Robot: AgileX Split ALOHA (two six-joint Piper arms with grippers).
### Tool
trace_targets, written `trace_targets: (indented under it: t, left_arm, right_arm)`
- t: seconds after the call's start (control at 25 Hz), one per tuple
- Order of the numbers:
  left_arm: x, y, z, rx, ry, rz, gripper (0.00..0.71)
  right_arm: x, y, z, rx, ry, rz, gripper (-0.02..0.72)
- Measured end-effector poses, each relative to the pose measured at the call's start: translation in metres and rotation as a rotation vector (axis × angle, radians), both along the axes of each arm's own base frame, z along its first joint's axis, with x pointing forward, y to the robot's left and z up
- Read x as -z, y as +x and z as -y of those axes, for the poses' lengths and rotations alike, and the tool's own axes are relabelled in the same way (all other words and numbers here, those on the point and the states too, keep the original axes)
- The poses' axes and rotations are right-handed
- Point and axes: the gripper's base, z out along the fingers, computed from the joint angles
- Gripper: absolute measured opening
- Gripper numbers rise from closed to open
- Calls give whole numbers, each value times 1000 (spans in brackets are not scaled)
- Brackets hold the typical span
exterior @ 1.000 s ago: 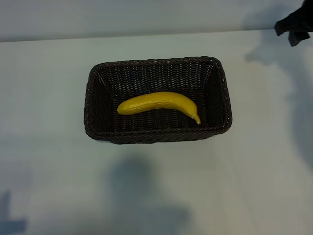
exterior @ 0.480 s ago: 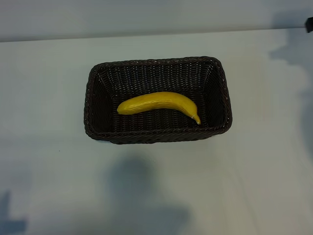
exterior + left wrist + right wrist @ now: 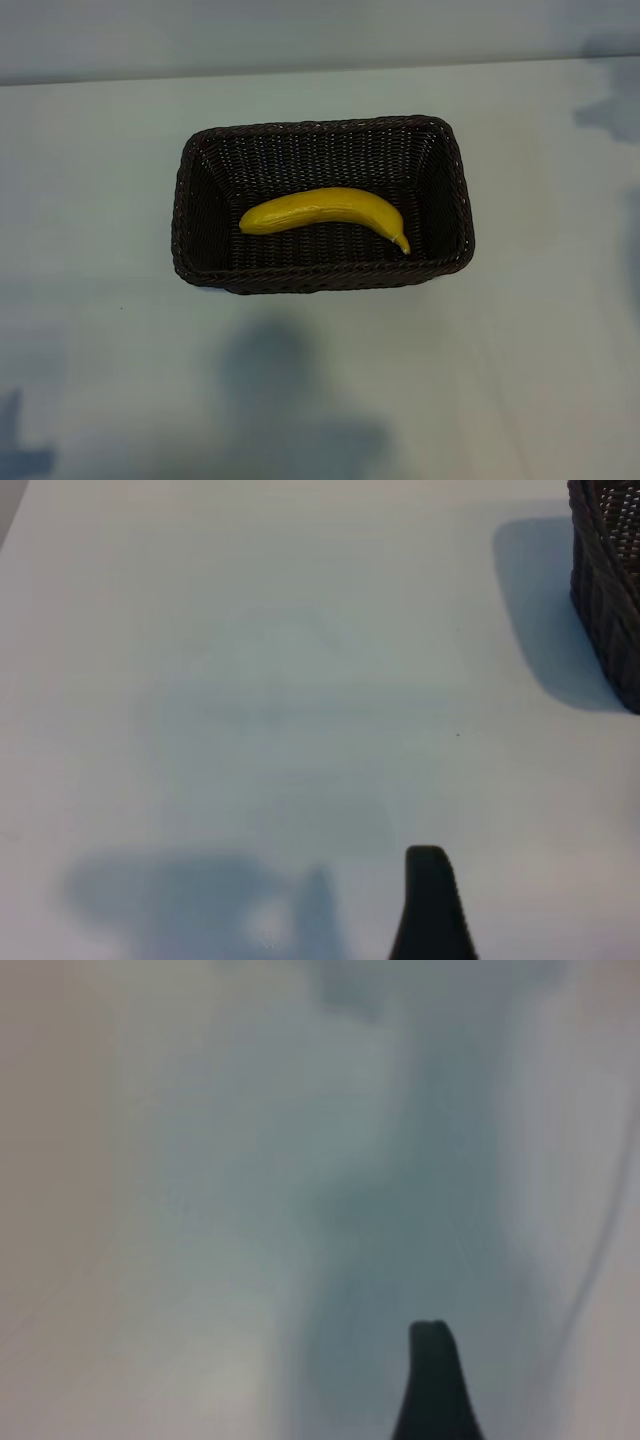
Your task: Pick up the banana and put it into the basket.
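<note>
banana point(image 3: 325, 211): in basket point(image 3: 322, 277) | left fingers point(image 3: 430, 905), right fingers point(image 3: 435, 1385): apart, empty, well clear

One banana point(image 3: 325, 210), lying inside the basket. One basket point(image 3: 322, 276), dark woven wicker, on one white table point(image 3: 100, 180). One dark fingertip point(image 3: 430, 905) shows in the left wrist view, one point(image 3: 433, 1380) in the right wrist view. No further item counted in any view.

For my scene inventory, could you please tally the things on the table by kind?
Curved bright yellow banana: 1
Dark brown woven wicker basket, holding the banana: 1
Total: 2
</note>
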Motion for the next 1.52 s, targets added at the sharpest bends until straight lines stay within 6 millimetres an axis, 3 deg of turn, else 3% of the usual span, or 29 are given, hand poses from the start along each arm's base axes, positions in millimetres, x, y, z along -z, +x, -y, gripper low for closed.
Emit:
trace_targets:
  t: [0.16, 0.32, 0.72, 1.04, 1.28, 1.52]
  left_arm:
    - [0, 0, 0, 0, 0, 0, 529]
    - [0, 0, 0, 0, 0, 0, 529]
    - [0, 0, 0, 0, -1, 0, 529]
    - [0, 0, 0, 0, -1, 0, 529]
    - [0, 0, 0, 0, -1, 0, 529]
    - [0, 0, 0, 0, -1, 0, 529]
  right_arm:
    - [-24, -31, -1, 5, -4, 48, 499]
    - [-44, -76, -6, 5, -10, 125, 499]
    - [-62, -191, -19, 16, -18, 285, 499]
    - [-53, -273, -28, 25, -19, 419, 499]
    - [-27, -314, -36, 8, 14, 482, 499]
    - [-6, -342, -42, -24, 21, 527, 498]
